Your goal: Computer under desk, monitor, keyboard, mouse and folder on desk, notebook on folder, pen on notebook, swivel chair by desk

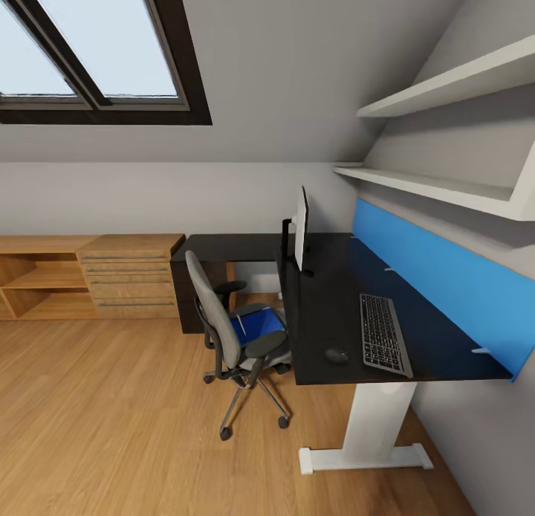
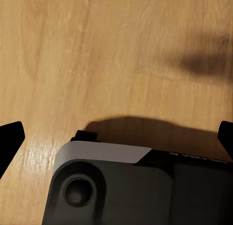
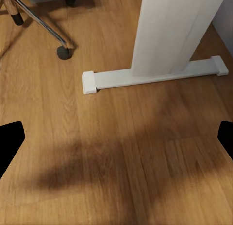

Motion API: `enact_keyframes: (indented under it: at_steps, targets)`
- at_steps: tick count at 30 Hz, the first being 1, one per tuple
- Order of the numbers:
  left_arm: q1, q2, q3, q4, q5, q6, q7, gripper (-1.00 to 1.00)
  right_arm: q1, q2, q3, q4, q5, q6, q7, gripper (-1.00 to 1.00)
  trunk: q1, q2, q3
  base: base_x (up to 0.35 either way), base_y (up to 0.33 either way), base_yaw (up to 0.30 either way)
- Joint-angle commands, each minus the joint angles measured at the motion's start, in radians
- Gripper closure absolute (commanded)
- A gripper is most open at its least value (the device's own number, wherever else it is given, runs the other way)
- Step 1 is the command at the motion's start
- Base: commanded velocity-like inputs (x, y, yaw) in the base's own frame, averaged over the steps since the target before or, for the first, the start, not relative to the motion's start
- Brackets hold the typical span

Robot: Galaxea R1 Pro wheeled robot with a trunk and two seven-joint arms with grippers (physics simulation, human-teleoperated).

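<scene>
Facing you, the desk (image 1: 327, 308) stands along the blue-panelled wall, its monitor (image 1: 301, 228) upright near the corner. Your swivel chair (image 1: 238, 330) sits just beside the desk's edge with the folder (image 1: 256, 326) on its seat. Nearer you on the desktop lie the keyboard (image 1: 384, 333) and, beside it, the mouse (image 1: 336, 355). Both your left gripper (image 2: 116, 137) and right gripper (image 3: 116, 137) hang spread wide above the floor, holding nothing.

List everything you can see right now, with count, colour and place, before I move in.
desk: 1, black top, white leg, by right wall
monitor: 1, on desk, far end
keyboard: 1, grey, on desk, near end
mouse: 1, black, beside keyboard
swivel chair: 1, grey, beside desk
folder: 1, blue, on chair seat
wooden shelving: 1, oak, back wall
wall shelves: 2, white, above desk
skylight: 1, dark-framed
left end effector: open, over floor
right end effector: open, over floor
</scene>
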Motion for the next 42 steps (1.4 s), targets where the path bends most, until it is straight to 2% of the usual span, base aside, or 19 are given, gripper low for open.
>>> enact_keyframes:
  at_steps: [1, 9, 42]
  targets:
    - [0.0, 0.001, 0.0, 0.0, 0.005, -0.003, 0.001, -1.0, -0.001, 0.0, 0.003, 0.001, 0.0, -0.002, -0.005, -1.0, 0.0, -0.001, -0.001, 0.0, 0.0, 0.0]
    - [0.0, 0.002, 0.001, 0.0, 0.006, -0.006, 0.002, -1.0, -0.001, 0.001, 0.005, 0.001, 0.0, -0.002, -0.005, -1.0, 0.0, -0.001, -0.001, 0.0, 0.0, 0.0]
    - [0.0, 0.01, 0.004, 0.001, 0.009, -0.01, 0.004, -1.0, -0.001, -0.002, -0.001, -0.004, -0.001, -0.001, -0.014, -1.0, 0.127, -0.232, -0.104, 0.0, 0.0, 0.0]
